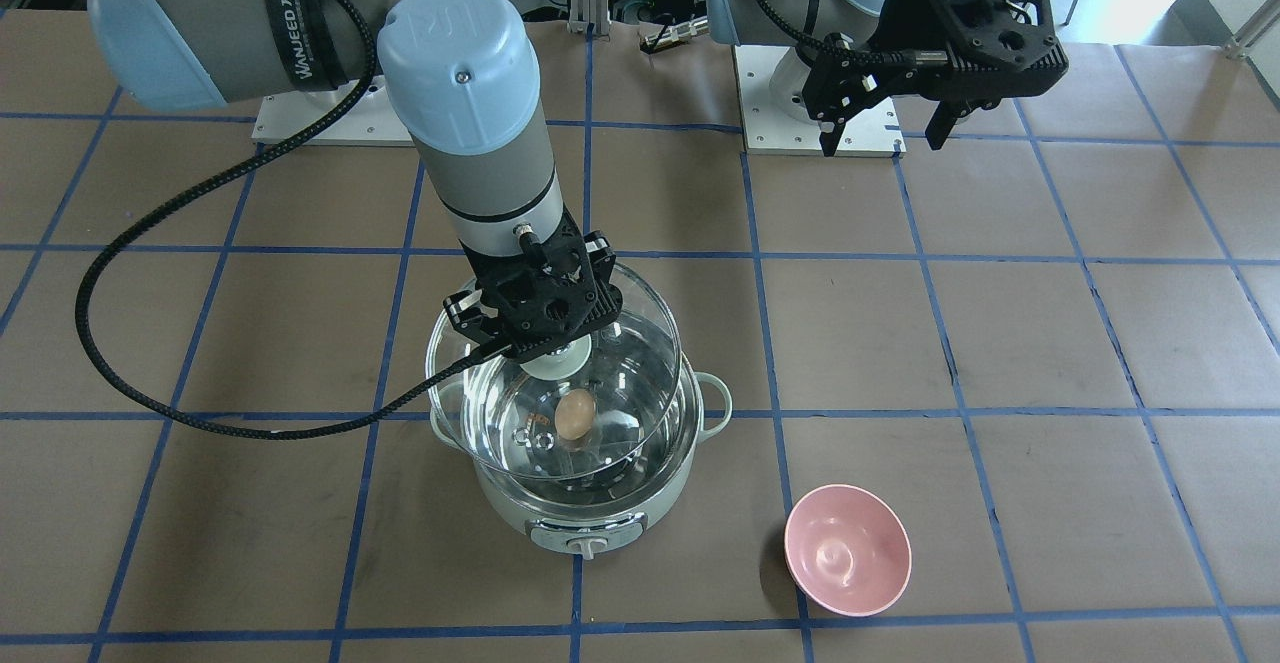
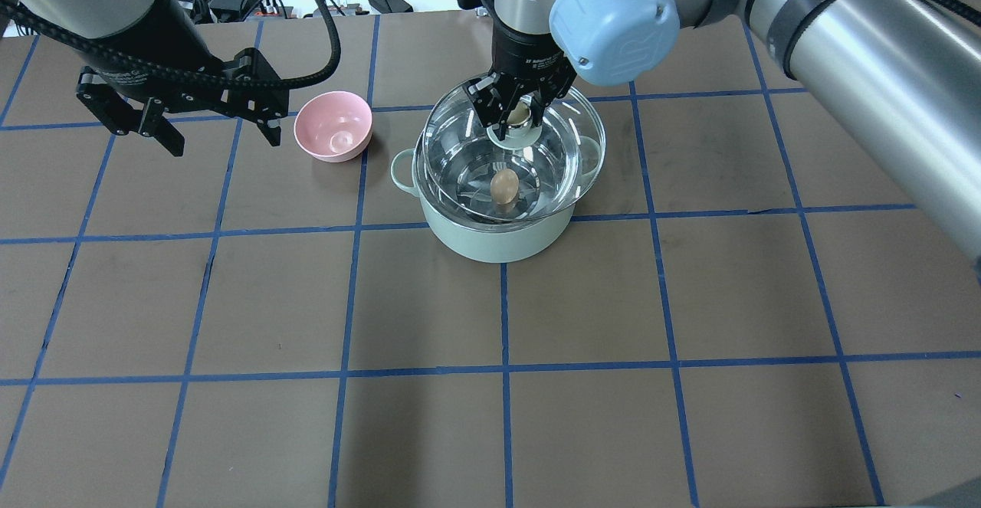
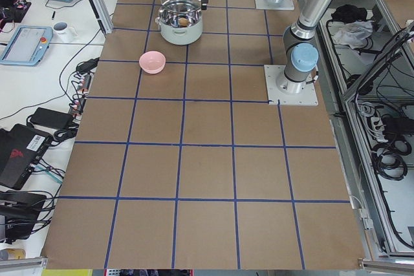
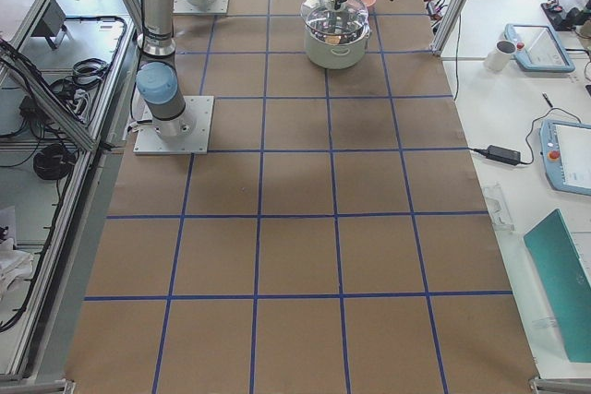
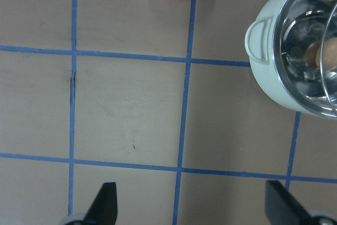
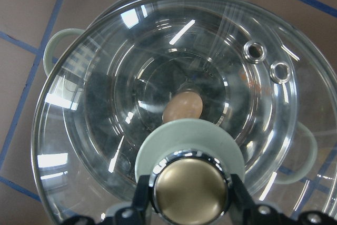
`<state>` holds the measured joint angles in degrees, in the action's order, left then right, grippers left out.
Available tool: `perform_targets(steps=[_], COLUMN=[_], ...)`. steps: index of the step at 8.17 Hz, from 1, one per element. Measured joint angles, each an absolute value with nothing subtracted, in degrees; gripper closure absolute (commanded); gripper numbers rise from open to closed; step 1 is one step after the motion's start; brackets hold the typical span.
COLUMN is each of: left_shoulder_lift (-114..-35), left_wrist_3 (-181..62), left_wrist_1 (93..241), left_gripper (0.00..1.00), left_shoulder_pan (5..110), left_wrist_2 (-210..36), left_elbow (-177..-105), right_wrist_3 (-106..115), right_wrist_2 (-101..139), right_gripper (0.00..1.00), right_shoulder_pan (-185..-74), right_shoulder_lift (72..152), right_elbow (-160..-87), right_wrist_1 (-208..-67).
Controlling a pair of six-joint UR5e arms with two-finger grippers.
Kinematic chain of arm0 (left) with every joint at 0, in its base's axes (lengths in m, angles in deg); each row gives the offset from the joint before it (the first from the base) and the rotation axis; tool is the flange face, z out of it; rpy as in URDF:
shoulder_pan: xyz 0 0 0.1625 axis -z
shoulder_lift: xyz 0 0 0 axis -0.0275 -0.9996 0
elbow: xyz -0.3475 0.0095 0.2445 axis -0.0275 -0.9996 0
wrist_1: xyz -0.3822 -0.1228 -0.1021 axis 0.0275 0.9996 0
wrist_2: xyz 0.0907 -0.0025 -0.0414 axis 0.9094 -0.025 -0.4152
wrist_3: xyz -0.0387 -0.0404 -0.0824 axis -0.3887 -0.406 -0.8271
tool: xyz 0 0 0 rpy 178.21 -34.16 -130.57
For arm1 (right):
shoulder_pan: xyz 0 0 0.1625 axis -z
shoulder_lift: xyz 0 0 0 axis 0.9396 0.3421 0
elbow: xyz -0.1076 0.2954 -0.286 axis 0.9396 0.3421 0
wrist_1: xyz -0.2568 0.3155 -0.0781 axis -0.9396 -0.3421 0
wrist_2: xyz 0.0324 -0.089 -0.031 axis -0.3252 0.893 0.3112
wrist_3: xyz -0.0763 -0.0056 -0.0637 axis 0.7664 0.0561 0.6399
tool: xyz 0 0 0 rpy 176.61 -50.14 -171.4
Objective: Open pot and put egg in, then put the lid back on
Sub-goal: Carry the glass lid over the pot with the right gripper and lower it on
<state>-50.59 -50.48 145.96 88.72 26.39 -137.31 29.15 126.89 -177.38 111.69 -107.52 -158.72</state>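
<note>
The pale mint-green pot (image 2: 490, 241) stands mid-table, also in the front view (image 1: 640, 503). The light brown egg (image 2: 504, 188) lies on its steel bottom, seen too in the front view (image 1: 575, 415) and the right wrist view (image 6: 182, 107). My right gripper (image 2: 520, 116) is shut on the beige knob (image 6: 189, 196) of the clear glass lid (image 2: 571, 140). It holds the lid just above the pot's rim, roughly over it. My left gripper (image 2: 211, 129) is open and empty, raised over the table well apart from the pot, short of the pink bowl.
A pink bowl (image 2: 333, 125) sits on the table beside the pot, in front of my left gripper; it also shows in the front view (image 1: 847, 548). Brown paper with a blue tape grid covers the table (image 2: 490, 416). Both arm bases stand at the robot's edge.
</note>
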Motion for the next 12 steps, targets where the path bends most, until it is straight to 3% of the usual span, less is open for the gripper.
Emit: perform_targets(steps=[12], left_shoulder_lift=[-50.84], left_wrist_3=[-50.45], left_wrist_1=[144.77], left_gripper=[0.00], left_shoulder_pan=[89.04], left_wrist_2=[25.93], left_elbow=[-137.66], right_wrist_3=[29.93], right_wrist_2=[125.10], right_gripper=[1.00], right_shoulder_pan=[-178.62], right_shoulder_lift=[106.91], right_elbow=[-107.80], right_wrist_1=[-161.72])
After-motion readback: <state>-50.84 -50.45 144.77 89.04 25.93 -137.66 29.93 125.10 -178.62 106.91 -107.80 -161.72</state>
